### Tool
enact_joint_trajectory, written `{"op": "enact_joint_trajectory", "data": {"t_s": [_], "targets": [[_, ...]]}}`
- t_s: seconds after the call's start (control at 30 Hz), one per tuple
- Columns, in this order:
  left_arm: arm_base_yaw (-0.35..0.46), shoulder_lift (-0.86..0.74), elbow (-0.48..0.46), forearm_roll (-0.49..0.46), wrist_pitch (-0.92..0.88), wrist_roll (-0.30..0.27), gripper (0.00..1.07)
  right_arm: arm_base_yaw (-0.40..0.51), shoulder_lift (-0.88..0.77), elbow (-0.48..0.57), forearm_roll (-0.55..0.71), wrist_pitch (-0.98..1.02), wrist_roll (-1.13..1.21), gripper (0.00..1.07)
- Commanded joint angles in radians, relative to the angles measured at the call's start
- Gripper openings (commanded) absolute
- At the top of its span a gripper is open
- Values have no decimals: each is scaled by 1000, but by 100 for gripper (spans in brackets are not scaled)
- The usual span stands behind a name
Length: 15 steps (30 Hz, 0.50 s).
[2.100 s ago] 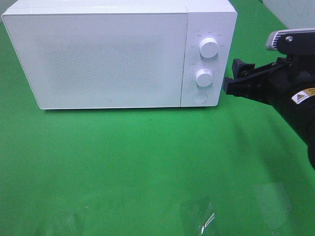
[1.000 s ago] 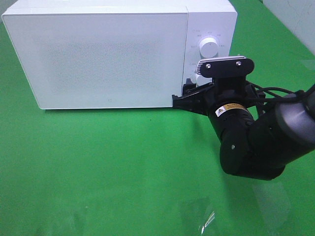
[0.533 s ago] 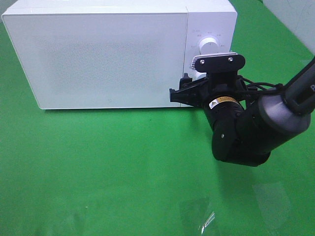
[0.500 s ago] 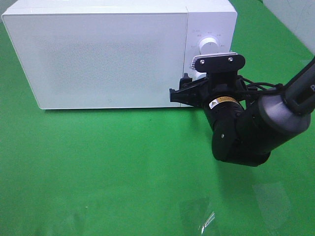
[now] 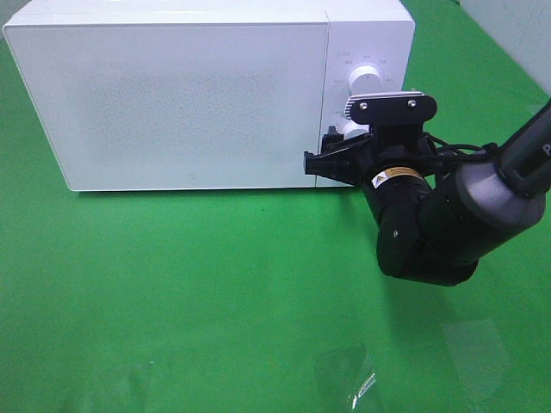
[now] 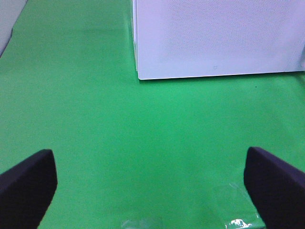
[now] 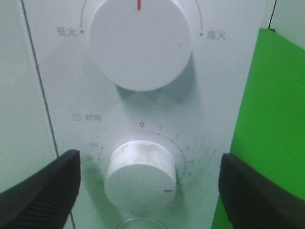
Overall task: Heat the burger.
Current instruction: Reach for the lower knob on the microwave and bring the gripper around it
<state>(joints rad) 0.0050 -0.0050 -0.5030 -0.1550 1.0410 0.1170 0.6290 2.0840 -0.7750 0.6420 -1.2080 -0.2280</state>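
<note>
The burger is out of view; the white microwave (image 5: 172,95) stands with its door shut. My right gripper (image 5: 320,153) is open at the control panel. In the right wrist view its fingers (image 7: 43,188) flank the lower timer knob (image 7: 140,174) without touching it; the knob's red mark points to the lower right. The upper power knob (image 7: 139,40) sits above it. My left gripper (image 6: 151,186) is open and empty over the green cloth, in front of the microwave's (image 6: 214,38) left corner.
Green cloth (image 5: 189,284) covers the table. Clear plastic scraps (image 5: 357,379) lie near the front edge. A round button's rim (image 7: 138,223) shows just under the timer knob. The right arm's bulky body (image 5: 430,224) hangs in front of the microwave's right end.
The right arm swung in from the right edge to the microwave's control panel. In the last half second it shifted slightly right. The gripper stayed open.
</note>
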Motion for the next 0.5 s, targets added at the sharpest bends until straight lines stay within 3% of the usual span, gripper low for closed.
{"op": "enact_joint_trajectory", "data": {"t_s": [0.03, 0.5], "targets": [[1, -20, 0, -7, -9, -2, 100, -11, 3, -11, -43, -6, 13, 76], [1, -20, 0, -7, -9, -2, 100, -11, 33, -46, -50, -21, 10, 75]]}}
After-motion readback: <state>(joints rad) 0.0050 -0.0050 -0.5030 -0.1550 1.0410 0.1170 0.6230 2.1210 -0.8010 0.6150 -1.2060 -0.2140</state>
